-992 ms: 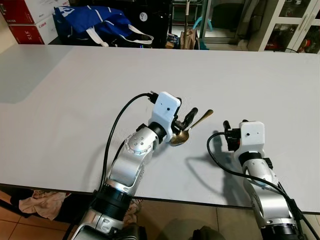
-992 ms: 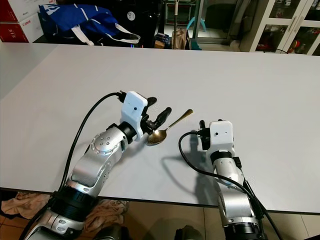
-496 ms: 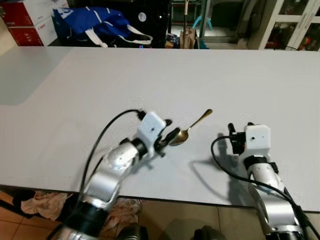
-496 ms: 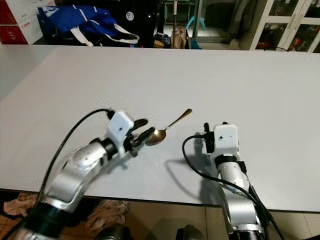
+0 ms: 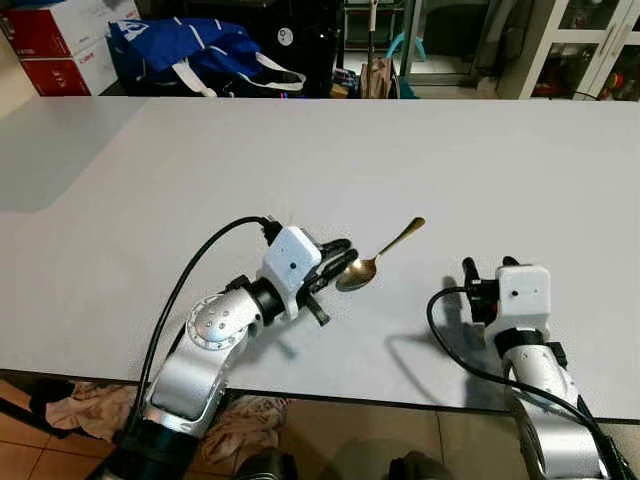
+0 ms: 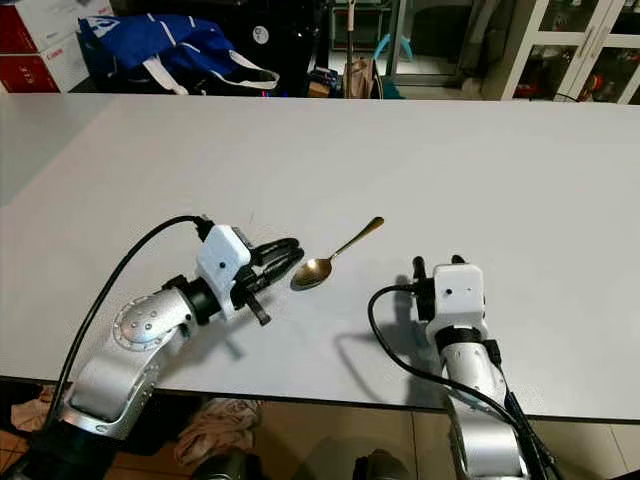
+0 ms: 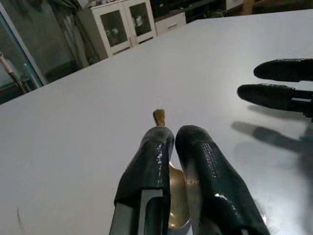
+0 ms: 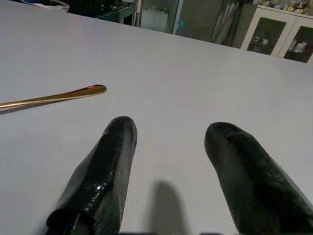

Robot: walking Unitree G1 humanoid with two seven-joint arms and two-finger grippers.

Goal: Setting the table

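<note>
Spoon-placing step: left gripper point(image 5: 343, 262) jaws nearly closed beside spoon point(image 5: 378, 260) bowl on counter point(image 5: 150, 180), right gripper point(image 8: 171, 166) jaws wide, idle; next likely back off.

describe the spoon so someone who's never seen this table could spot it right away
On the wide white table, look near the middle, between the two grippers. The spoon lies flat, bowl by the left gripper, handle angled away. It is slim, shiny and gold on the white surface.

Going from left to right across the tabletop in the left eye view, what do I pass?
Left gripper, with its black fingers nearly together by the spoon's bowl → gold spoon, lying flat on the white table → right gripper, its fingers apart and holding nothing.
</note>
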